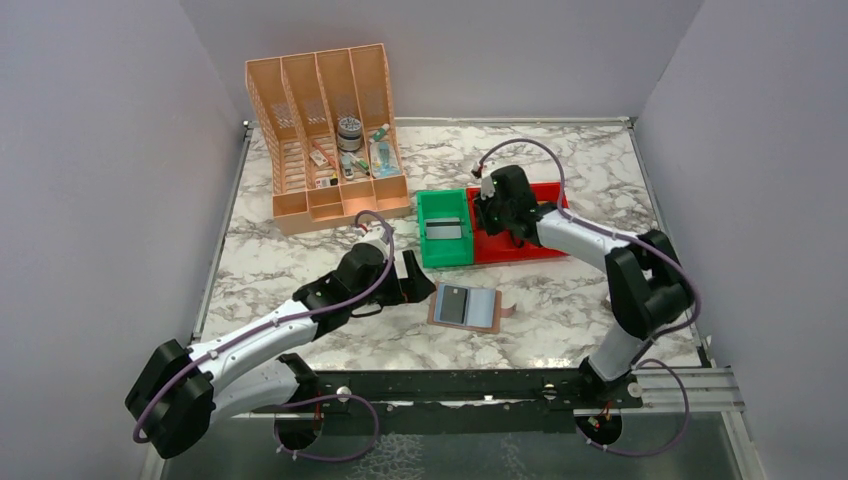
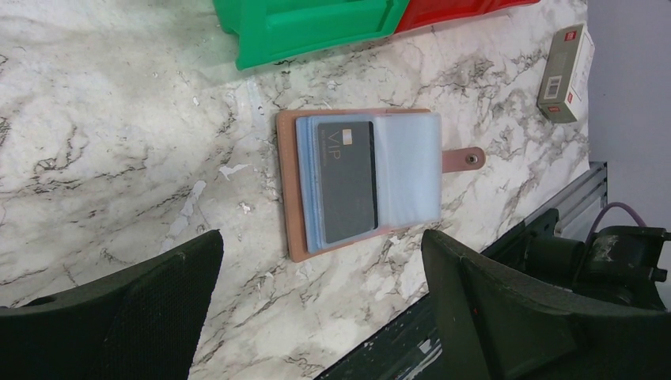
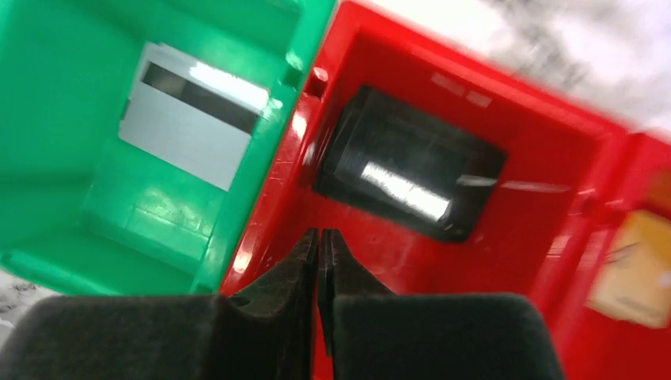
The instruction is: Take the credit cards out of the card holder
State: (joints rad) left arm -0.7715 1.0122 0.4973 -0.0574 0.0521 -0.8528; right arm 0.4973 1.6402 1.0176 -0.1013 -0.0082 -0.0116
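Observation:
The brown card holder (image 1: 466,308) lies open on the marble table, its light blue pockets up and its snap tab to the right. In the left wrist view the holder (image 2: 360,184) has a dark grey VIP credit card (image 2: 348,182) in its left pocket. My left gripper (image 1: 416,284) is open and empty just left of the holder; it also shows in the left wrist view (image 2: 316,309). My right gripper (image 3: 320,237) is shut over the red bin (image 3: 554,206), with nothing seen between the jaws. A black card (image 3: 411,170) lies in that bin. A grey card (image 3: 190,119) lies in the green bin (image 3: 71,158).
The green bin (image 1: 445,205) and red bin (image 1: 520,250) stand side by side behind the holder. An orange desk organiser (image 1: 330,130) with small items stands at the back left. A small white box with a red mark (image 2: 566,73) lies near the table's right edge.

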